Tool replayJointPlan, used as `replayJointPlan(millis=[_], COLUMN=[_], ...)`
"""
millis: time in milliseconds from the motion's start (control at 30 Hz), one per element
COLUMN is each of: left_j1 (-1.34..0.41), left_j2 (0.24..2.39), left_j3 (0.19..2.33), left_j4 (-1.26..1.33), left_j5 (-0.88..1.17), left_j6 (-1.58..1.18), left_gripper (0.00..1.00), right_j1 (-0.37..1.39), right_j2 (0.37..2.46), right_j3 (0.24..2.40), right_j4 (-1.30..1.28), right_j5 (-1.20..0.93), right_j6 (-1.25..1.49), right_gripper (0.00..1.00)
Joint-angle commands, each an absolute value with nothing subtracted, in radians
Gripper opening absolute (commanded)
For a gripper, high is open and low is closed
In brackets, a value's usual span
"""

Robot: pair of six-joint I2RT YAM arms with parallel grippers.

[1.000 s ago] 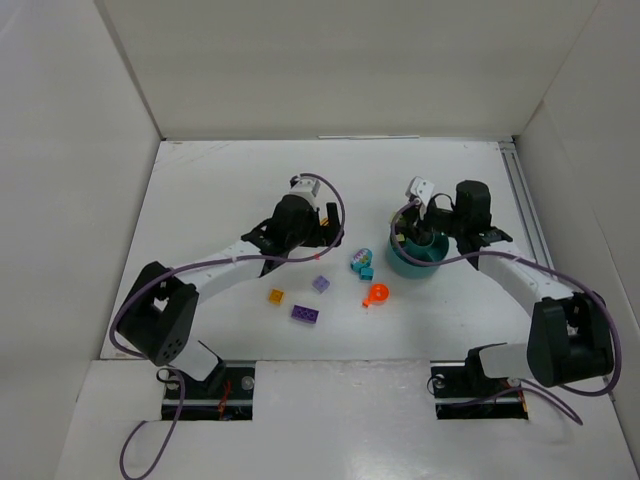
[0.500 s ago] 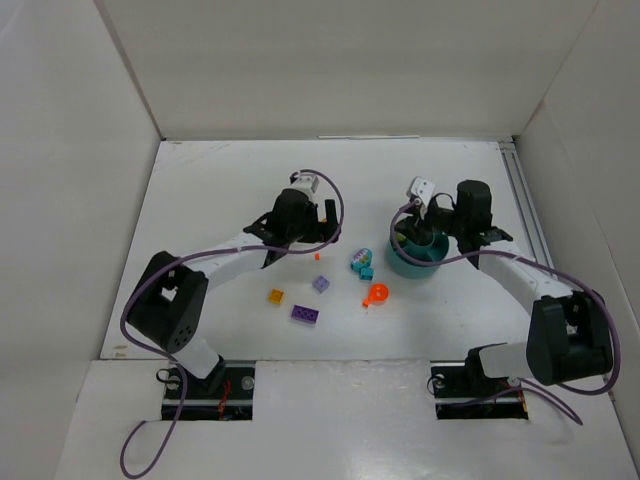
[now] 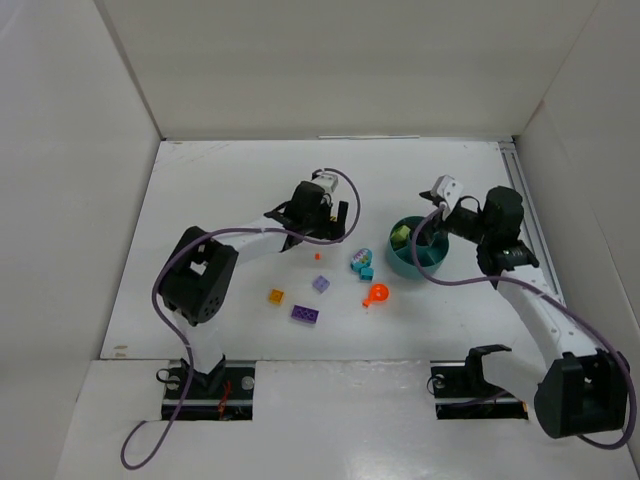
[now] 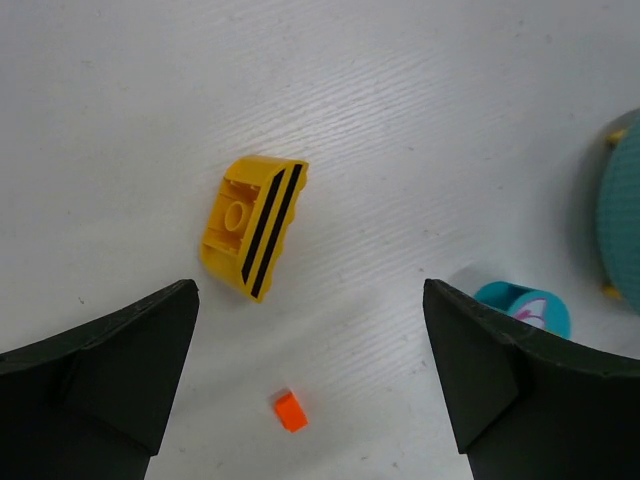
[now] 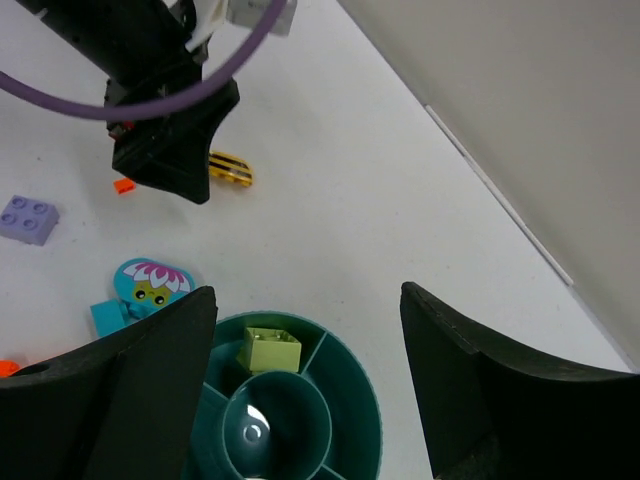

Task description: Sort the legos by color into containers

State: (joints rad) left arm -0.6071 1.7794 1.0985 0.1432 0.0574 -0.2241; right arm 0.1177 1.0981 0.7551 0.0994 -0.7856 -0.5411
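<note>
A round teal bowl [image 3: 428, 262] with curved dividers stands right of centre, and a light green brick [image 5: 271, 350] lies in one outer compartment. My right gripper [image 5: 305, 395] hangs open just above the bowl [image 5: 350, 395], holding nothing. Also open, my left gripper [image 4: 310, 390] hovers by a yellow brick with black stripes without touching it. A tiny red-orange brick lies just in front. On the table are a lavender brick [image 3: 321, 284], an orange one [image 3: 276, 296], a purple one [image 3: 306, 314] and a cyan flower piece [image 3: 362, 262].
An orange balloon-shaped piece [image 3: 377, 294] lies in front of the bowl. White walls close in the table on the left, back and right. The two arms' bases sit at the near edge.
My right gripper has opened and drawn back to the right from the bowl, leaving the light green brick inside. My left gripper has come down toward the yellow brick with black stripes.
</note>
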Motion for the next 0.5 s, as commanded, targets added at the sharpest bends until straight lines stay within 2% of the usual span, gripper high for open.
replayJointPlan(millis=[0,133,200,333,367,467], left_j1=[-0.604,-0.604,-0.604,-0.604,-0.604,-0.604], left_j2=[1.831,1.897,1.910,1.928,1.928,1.948], left_j3=[1.163,1.239,1.250,1.259,1.259,1.270], left_j4=[0.094,0.058,0.058,0.058,0.058,0.058], left_j5=[-0.026,-0.091,-0.112,-0.121,-0.121,-0.130], left_j6=[-0.146,-0.146,-0.146,-0.146,-0.146,-0.146], left_gripper=[0.92,0.80,0.68,0.67,0.62,0.59], right_j1=[0.091,0.081,0.072,0.072,0.072,0.072], right_j2=[1.037,1.003,1.003,1.012,1.012,1.023], right_j3=[0.726,0.716,0.716,0.707,0.707,0.707], right_j4=[0.138,0.118,0.118,0.109,0.109,0.109], right_j5=[-0.807,-0.807,-0.807,-0.816,-0.816,-0.825], right_j6=[-0.505,-0.505,-0.505,-0.505,-0.505,-0.505], right_gripper=[0.79,0.79,0.79,0.79,0.79,0.79])
